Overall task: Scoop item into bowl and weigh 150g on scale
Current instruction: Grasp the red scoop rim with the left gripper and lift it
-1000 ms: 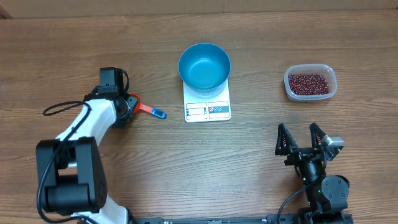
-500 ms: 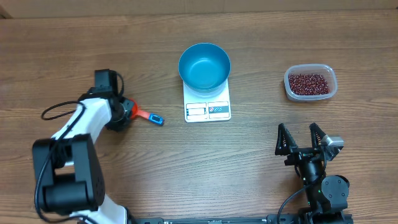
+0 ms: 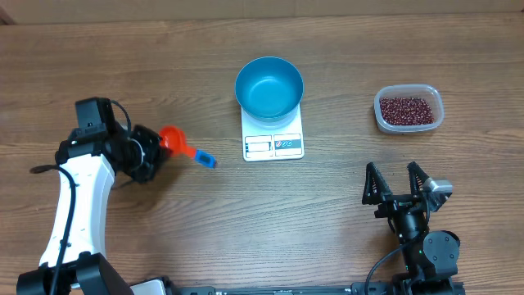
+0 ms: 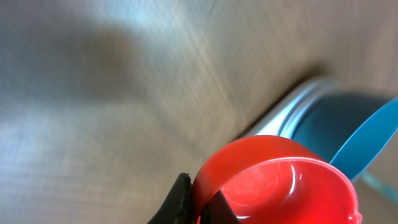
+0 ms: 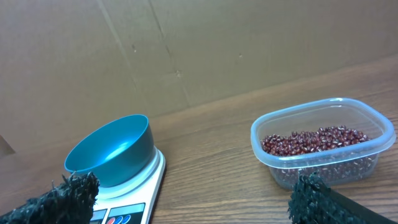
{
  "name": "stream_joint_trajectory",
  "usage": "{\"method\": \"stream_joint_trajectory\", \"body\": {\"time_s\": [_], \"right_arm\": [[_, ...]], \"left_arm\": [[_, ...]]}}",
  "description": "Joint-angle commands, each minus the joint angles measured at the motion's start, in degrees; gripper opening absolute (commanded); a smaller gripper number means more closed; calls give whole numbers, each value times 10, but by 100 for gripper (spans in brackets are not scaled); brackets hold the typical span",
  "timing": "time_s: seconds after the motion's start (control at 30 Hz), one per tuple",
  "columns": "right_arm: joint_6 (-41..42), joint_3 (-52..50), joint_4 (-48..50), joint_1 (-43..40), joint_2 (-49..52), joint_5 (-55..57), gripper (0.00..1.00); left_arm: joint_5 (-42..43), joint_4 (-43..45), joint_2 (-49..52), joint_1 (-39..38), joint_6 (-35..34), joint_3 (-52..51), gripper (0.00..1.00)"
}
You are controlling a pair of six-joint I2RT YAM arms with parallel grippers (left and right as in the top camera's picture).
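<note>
Since a second ago my left arm has swung out toward the left edge of the overhead view, and my left gripper (image 3: 161, 147), then half open around the scoop (image 3: 175, 142), has clamped tight on the rim of its orange-red cup. The wrist view shows my dark fingertips (image 4: 181, 198) pinching that rim at the bottom of the frame, with the cup's open mouth turned toward the camera. The scoop has gone a little left with me and now lies more steeply slanted, its cup showing larger than before. Its long axis runs from the cup at upper left down to the blue handle end at lower right, which points toward the lower left corner of the scale (image 3: 273, 141) and stops short of it. The white scale sits at centre frame with its display panel along its lower edge, and the blue bowl (image 3: 269, 86) stands on its upper part, mouth up, unmoved. The beans (image 3: 404, 109) rest in a clear container (image 3: 378, 110) at the upper right, well apart from the bowl. My right gripper (image 3: 397, 182) hangs above the table (image 3: 327, 229) at lower right with its jaws spread wide, holding nothing, just where it was.
</note>
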Motion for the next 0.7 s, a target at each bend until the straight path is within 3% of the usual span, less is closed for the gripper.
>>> {"method": "stream_joint_trajectory", "body": {"time_s": [0.0, 0.17, 0.53, 0.67], "right_arm": [[-4, -6, 3, 3, -5, 3, 100], [-4, -6, 3, 3, -5, 9, 100], [-3, -6, 9, 3, -5, 50, 100], [23, -6, 5, 3, -5, -1, 100]], "left_arm": [[33, -45, -14, 2, 37, 3, 4], [-18, -100, -14, 2, 49, 3, 4], [-16, -83, -15, 2, 111, 3, 4], [-16, -79, -20, 2, 111, 3, 4]]}}
